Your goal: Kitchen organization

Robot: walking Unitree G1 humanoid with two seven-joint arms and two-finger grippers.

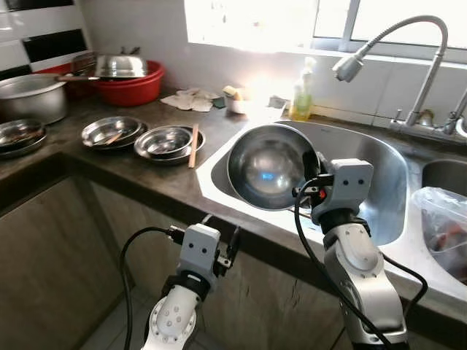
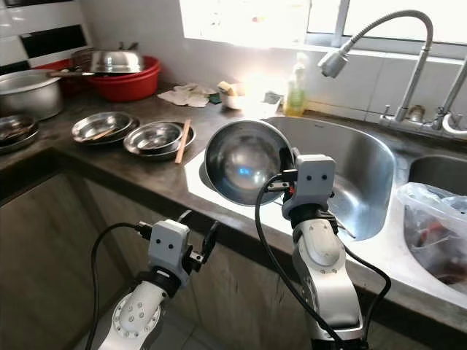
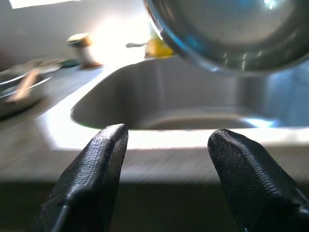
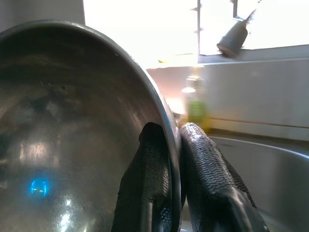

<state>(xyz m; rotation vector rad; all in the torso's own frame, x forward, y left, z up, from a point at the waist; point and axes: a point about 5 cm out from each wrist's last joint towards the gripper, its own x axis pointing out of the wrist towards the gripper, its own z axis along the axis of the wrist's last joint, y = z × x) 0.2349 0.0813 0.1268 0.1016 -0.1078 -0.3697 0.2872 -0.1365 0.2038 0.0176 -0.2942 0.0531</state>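
One steel bowl [image 1: 268, 168] hangs pinched by the right gripper [image 4: 175, 140] above the sink [image 1: 379, 175].

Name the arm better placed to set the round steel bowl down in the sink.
Right. The right gripper already pinches the round steel bowl by its rim above the sink; the left gripper hangs open in front of the counter edge.

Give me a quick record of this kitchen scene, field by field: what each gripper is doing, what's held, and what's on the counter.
right gripper: shut on the rim of the round stainless steel bowl, held tilted above the steel sink basin
left gripper: open, empty, low in front of the counter edge
counter: two shallow steel dishes side by side, a wooden stick resting on one
back left: red plastic basin with a steel lid on top
by window: yellow soap bottle
tap: curved grey faucet over the sink
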